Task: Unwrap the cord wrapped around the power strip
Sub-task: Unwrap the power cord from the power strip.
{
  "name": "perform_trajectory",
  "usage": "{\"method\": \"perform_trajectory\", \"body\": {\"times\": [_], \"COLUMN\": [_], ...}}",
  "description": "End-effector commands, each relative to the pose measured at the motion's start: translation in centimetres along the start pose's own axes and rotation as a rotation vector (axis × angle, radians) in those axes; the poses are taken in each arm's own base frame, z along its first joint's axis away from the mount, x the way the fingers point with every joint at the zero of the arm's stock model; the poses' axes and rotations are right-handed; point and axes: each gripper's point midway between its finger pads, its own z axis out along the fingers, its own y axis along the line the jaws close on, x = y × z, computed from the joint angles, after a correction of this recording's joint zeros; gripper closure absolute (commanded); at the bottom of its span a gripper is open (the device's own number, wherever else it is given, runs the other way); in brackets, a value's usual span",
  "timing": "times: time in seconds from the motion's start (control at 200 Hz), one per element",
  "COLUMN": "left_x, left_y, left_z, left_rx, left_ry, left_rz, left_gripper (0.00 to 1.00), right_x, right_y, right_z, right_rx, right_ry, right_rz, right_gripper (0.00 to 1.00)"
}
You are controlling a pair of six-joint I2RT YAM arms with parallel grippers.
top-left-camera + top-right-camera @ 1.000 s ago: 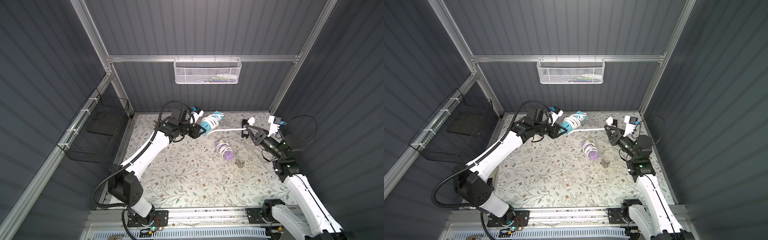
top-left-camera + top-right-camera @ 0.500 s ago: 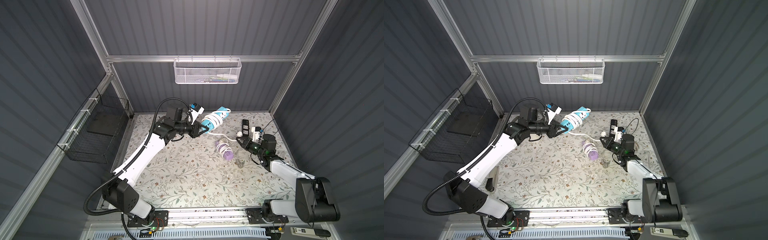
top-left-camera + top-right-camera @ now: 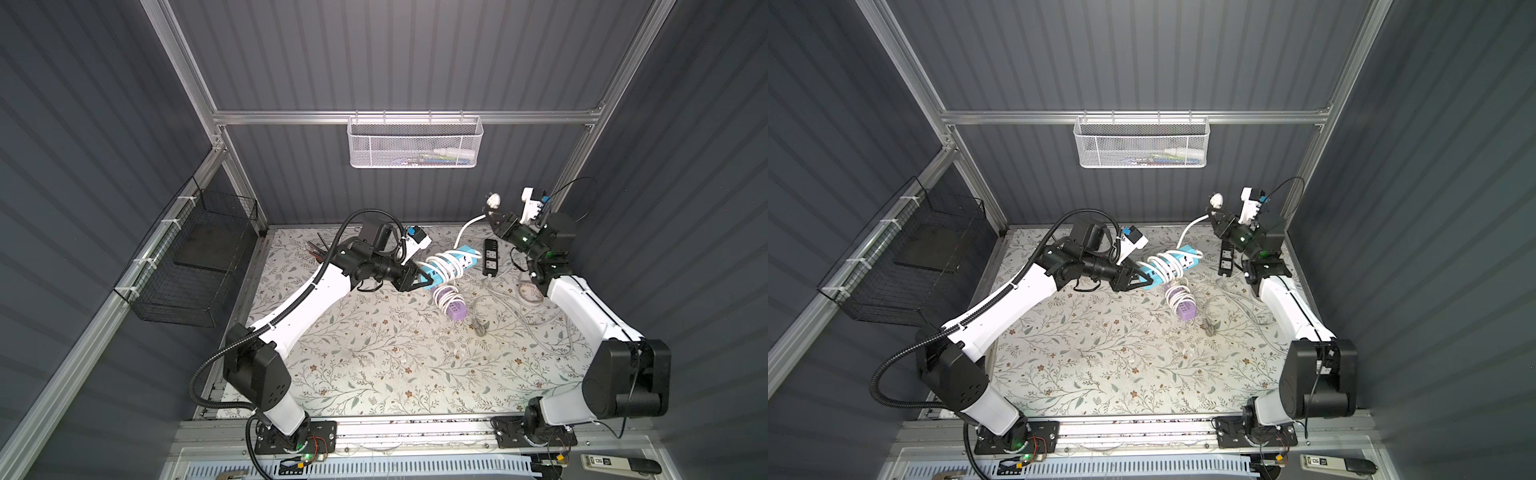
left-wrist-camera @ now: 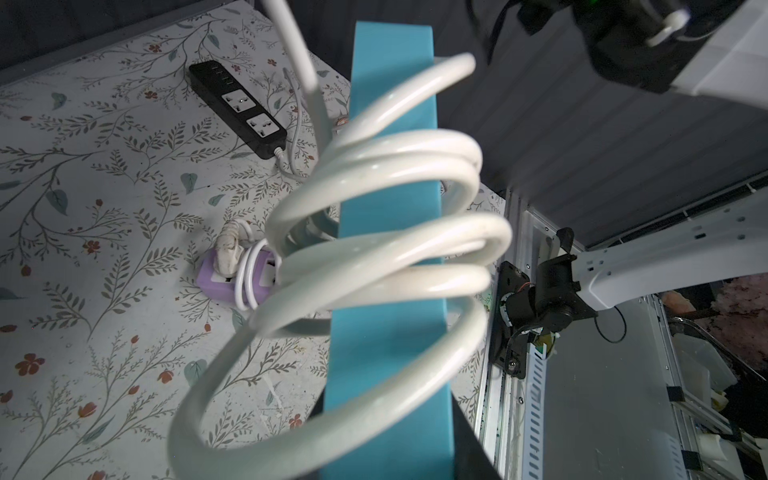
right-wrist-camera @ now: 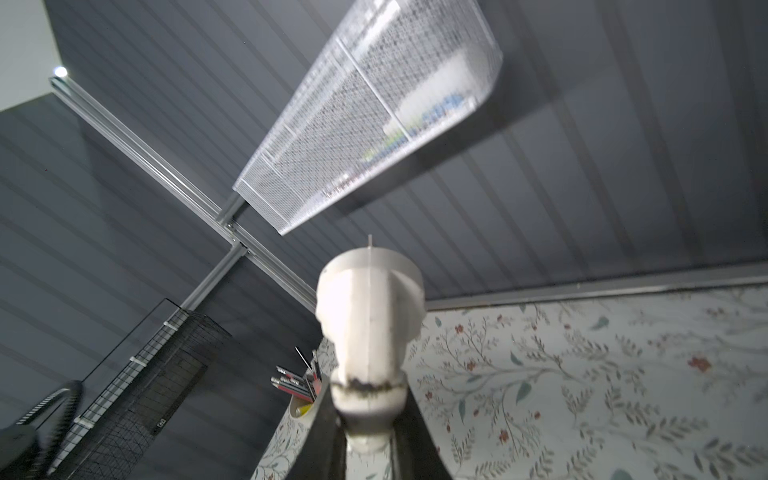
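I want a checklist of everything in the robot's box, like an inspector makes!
Surface: floral mat.
Job's things: blue power strip held up, white cord looped around it, plug raised.
Clutter: purple power strip, black power strip, pencils.
Grippers: left gripper shut on blue power strip; right gripper shut on plug.
Cables: loose grey cord on mat.
Surroundings: white mesh basket on back wall, black wire basket at side.

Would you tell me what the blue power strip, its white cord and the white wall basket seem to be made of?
The blue power strip looks like matte moulded plastic: flat, even faces, no glare. The white cord seems sheathed in glossy rubber or vinyl: smooth loops, bright highlights. The white wall basket is probably painted metal mesh: fine perforations, stiff rim.
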Motion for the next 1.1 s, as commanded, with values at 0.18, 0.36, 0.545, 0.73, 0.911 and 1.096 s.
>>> {"method": "perform_trajectory", "body": {"times": [0.18, 0.36, 0.545, 0.73, 0.911, 1.096], "left_x": [0.0, -1.3, -3.2, -4.7, -5.8, -6.4], "left_y": [3.4, 5.4, 7.5, 7.7, 6.7, 5.8], "left_z": [0.6, -1.3, -5.1, -8.6, -10.1, -10.2], "left_rx": [-0.149, -0.284, -0.464, -0.604, -0.622, -0.576], "left_ry": [0.049, -0.016, -0.130, -0.245, -0.324, -0.362], "left_rz": [0.006, 0.006, 0.000, 0.029, 0.053, 0.061], "left_gripper": [1.00, 1.00, 1.00, 1.00, 1.00, 1.00], "right_x": [-8.2, -7.3, -2.3, 4.2, 11.4, 16.7], "right_y": [7.1, 6.9, 2.3, -2.1, -6.0, -9.8], "right_z": [-7.2, -11.6, -14.9, -17.8, -19.0, -20.5], "right_rx": [-0.090, 0.001, 0.217, 0.415, 0.484, 0.581], "right_ry": [-0.127, -0.140, -0.092, -0.006, 0.101, 0.154], "right_rz": [-0.061, -0.047, 0.024, 0.128, 0.280, 0.360], "right_gripper": [1.00, 1.00, 1.00, 1.00, 1.00, 1.00]}}
